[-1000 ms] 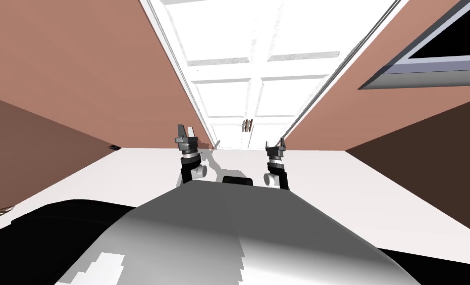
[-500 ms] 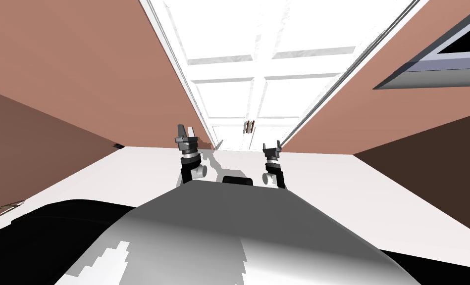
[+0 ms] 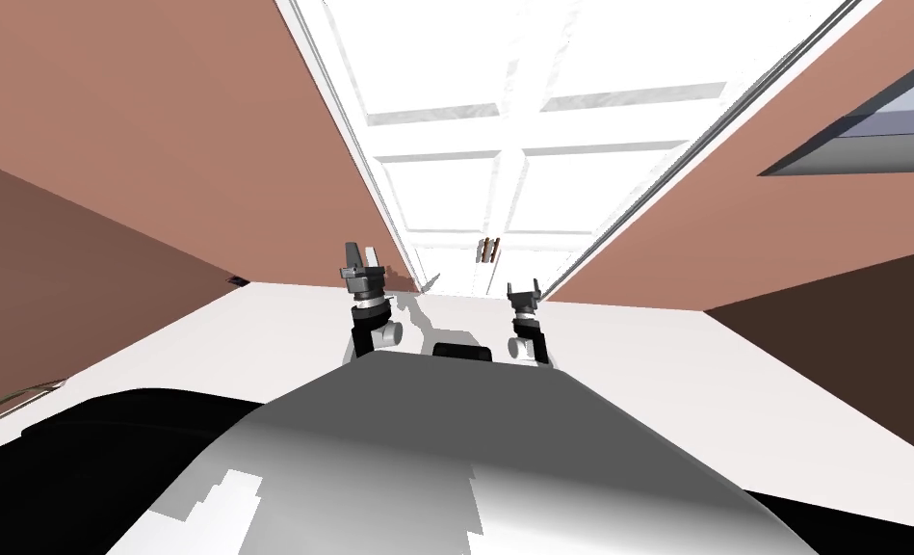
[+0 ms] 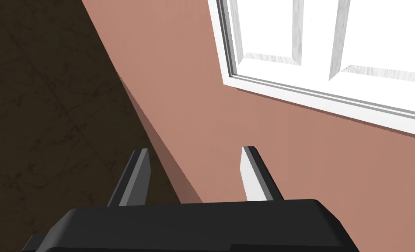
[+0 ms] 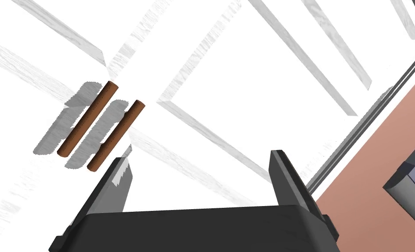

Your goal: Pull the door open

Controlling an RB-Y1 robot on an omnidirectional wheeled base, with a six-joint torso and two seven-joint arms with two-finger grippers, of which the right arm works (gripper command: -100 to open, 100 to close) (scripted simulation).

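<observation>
Door: the white door [image 3: 503, 183] is straight ahead of you and looks shut.
Right gripper [image 5: 200, 156]: fingers apart, empty, facing the door so it can grab.
Handles: 2 brown bars [image 5: 101, 127] sit side by side on the door, just beside that aim, not touched.
Left gripper [image 4: 194, 150]: fingers apart, empty, aimed at the brown wall [image 4: 245, 109], out of the way.
Next: you likely shift over to a bar and clamp on it.

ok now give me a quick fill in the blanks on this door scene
The door is ___ in colour. It carries ___ brown bar handles, side by side. The right gripper is ___, with nothing between its fingers.
Missing words: white; two; open.
</observation>
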